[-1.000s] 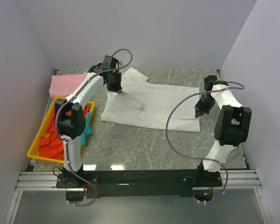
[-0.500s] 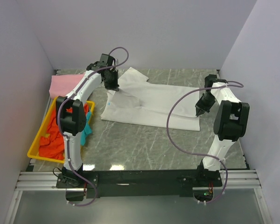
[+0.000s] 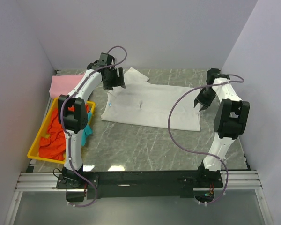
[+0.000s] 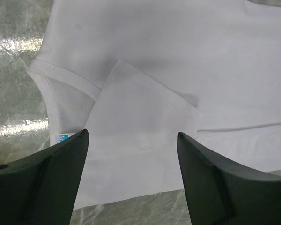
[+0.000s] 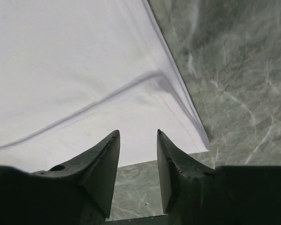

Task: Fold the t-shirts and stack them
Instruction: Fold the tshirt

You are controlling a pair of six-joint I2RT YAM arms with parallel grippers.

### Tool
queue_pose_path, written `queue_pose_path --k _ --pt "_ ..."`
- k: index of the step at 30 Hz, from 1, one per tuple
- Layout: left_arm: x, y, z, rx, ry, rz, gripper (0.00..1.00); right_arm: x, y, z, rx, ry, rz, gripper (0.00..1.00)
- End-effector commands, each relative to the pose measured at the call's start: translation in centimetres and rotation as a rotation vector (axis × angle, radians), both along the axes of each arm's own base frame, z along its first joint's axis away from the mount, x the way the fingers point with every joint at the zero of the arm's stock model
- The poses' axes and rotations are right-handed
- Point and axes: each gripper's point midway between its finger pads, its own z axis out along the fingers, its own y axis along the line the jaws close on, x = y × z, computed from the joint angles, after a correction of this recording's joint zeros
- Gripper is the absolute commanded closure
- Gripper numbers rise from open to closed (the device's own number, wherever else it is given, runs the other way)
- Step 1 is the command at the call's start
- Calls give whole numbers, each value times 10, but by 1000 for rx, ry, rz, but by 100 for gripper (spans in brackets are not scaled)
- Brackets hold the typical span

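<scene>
A white short-sleeved cotton t-shirt (image 3: 150,105) lies spread sideways across the grey-green marbled table top (image 3: 145,140). Its neck end is to the left and its hem end to the right. One sleeve sticks out towards the far wall.

The left gripper (image 3: 114,80) hangs over the neck end with its black fingers spread wide and nothing between them. In the left wrist view the left gripper (image 4: 132,135) frames a flat angular flap of white cloth (image 4: 140,117) lying on top of the shirt body. This may be a sleeve turned inward, though that is hard to say from this angle. A small blue neck label (image 4: 62,138) shows just beside the left finger, under the curve of the collar.

The right gripper (image 3: 201,102) hovers above the hem end. In the right wrist view the right gripper (image 5: 137,133) has its fingers parted by a narrow gap and holds nothing. Below it are the hem corner (image 5: 199,138) and a long crease running across the cloth.

At the left edge of the table a yellow plastic tray (image 3: 35,150) holds a crumpled orange-red shirt (image 3: 54,140). A teal shirt (image 3: 87,131) spills over the tray's right rim. Beyond the tray, in the far left corner, lies a pink shirt (image 3: 65,86), well apart from the white one.
</scene>
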Motion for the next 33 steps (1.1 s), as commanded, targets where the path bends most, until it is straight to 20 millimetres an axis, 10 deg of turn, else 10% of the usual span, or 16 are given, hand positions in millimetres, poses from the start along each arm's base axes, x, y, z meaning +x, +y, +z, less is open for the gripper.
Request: queue_pose_path --k 1,7,18,33 --pt "6 -3 34 -61 -81 16 18 20 -7 32 -27 -98 29 55" --pt "-20 -7 11 -97 -29 -14 16 14 11 49 -2 -175 101 55" --pt "-44 -31 -35 -279 37 -32 16 -15 76 4 151 -133 183 58" --pt "-84 -11 -95 -206 139 25 17 -50 71 -51 134 34 176 61"
